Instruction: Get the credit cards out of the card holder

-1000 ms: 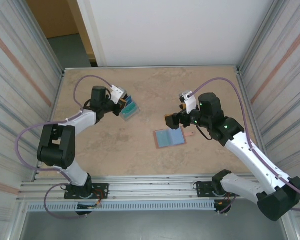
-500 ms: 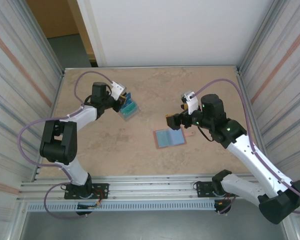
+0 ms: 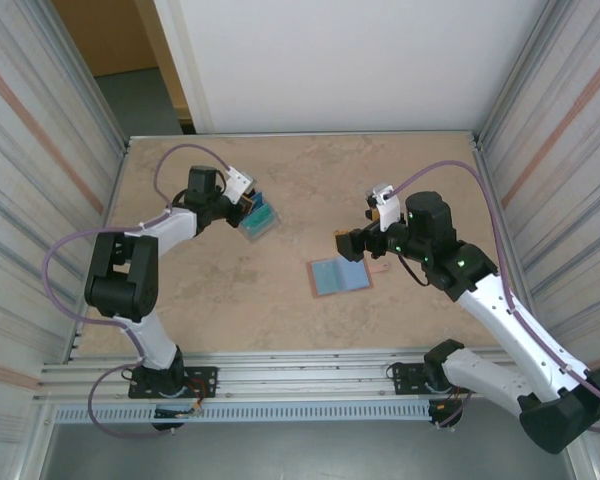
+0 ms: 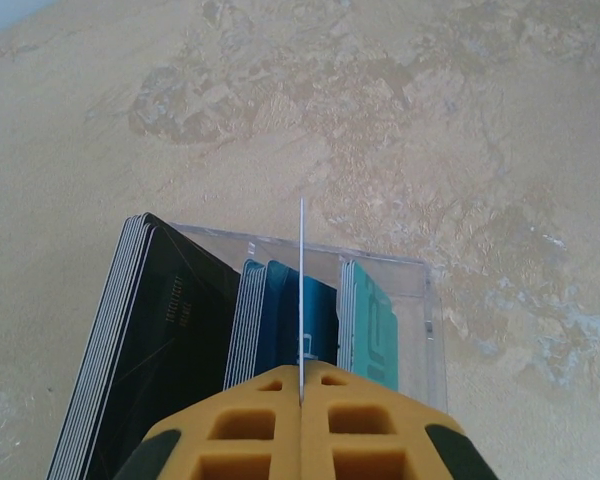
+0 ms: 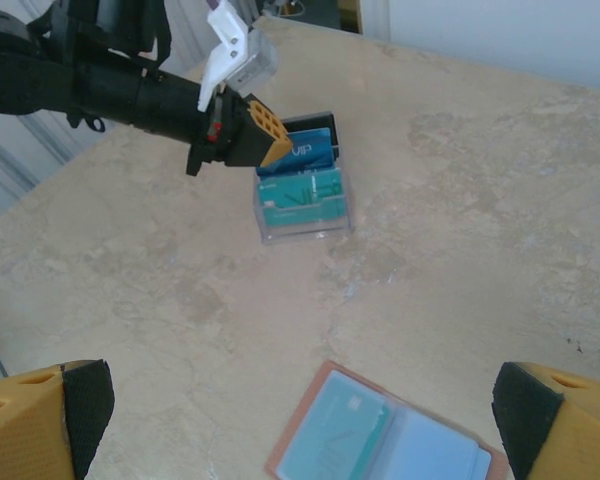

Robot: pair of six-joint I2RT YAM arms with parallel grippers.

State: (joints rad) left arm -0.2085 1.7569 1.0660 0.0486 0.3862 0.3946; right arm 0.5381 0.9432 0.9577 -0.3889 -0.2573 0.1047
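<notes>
Tan marbled desk (image 3: 230, 300) stretches between corrugated walls; nearest the bases the card holder (image 3: 338, 276) lies open and flat, long axis running left to right, credit cards (image 5: 340, 425) showing in its pockets; the right claw (image 5: 300, 418), spread wide, hovers just beyond and above it, plainly the nearer arm; well apart to the far left, the left claw (image 4: 300, 395) pinches one credit card (image 4: 301, 270) edge-on over a clear box (image 4: 425, 300).
</notes>
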